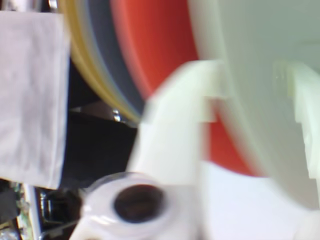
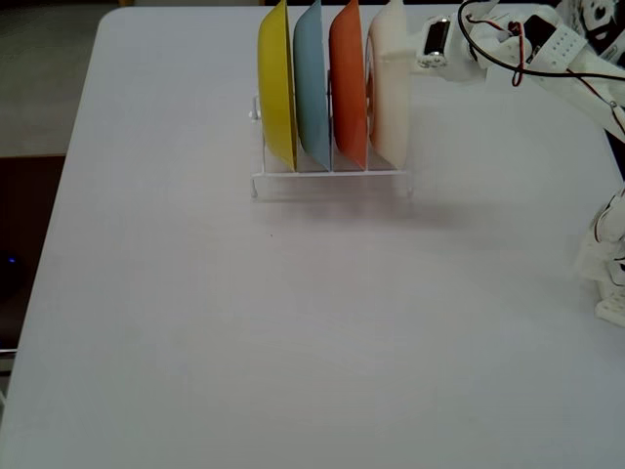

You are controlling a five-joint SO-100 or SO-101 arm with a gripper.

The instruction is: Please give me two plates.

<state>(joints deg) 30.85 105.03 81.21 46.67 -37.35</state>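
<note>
Gripper (image 1: 240, 95) — seemingly astride cream-white plate (image 2: 391, 83).

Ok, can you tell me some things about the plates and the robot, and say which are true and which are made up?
1. Four plates stand on edge in the rack. True.
2. The yellow plate is nearest the arm. False: the cream-white plate is nearest the arm, and the yellow one is at the far end.
3. The orange plate stands between the light blue plate and the cream-white one. True.
4. A plate lies flat on the table. False: all the plates are upright in the rack.
5. The tool is at the cream-white plate. True: one finger sits between it and the orange plate.
</note>
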